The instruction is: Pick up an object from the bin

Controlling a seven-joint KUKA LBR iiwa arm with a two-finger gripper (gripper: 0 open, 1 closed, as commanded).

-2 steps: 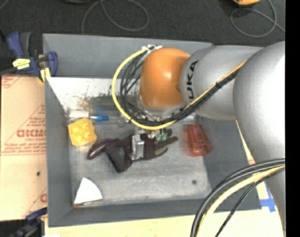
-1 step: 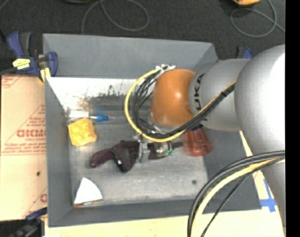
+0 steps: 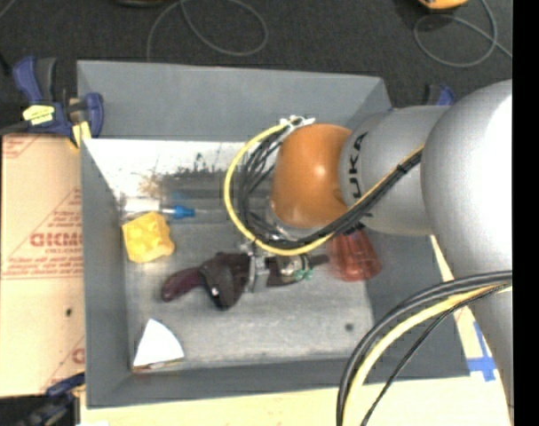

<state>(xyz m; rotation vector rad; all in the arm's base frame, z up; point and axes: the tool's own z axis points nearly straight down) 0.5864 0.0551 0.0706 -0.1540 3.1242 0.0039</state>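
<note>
My gripper (image 3: pixel 262 272) is low in the middle of the bin, under the arm's orange cover. Its fingers sit at the right end of a dark maroon, floppy object (image 3: pixel 202 280) that stretches leftward across the floor. Whether that object is between the fingers cannot be made out. A red translucent ridged object (image 3: pixel 352 256) lies just right of the gripper, partly under the arm. A yellow crumpled lump (image 3: pixel 146 237) rests at the left, with a blue-tipped pen-like thing (image 3: pixel 178 211) above it.
A white cone-shaped piece (image 3: pixel 157 344) lies in the bin's front left corner. The arm and its looped cables cover the bin's right and back middle. The front floor between the white piece and the right wall is bare.
</note>
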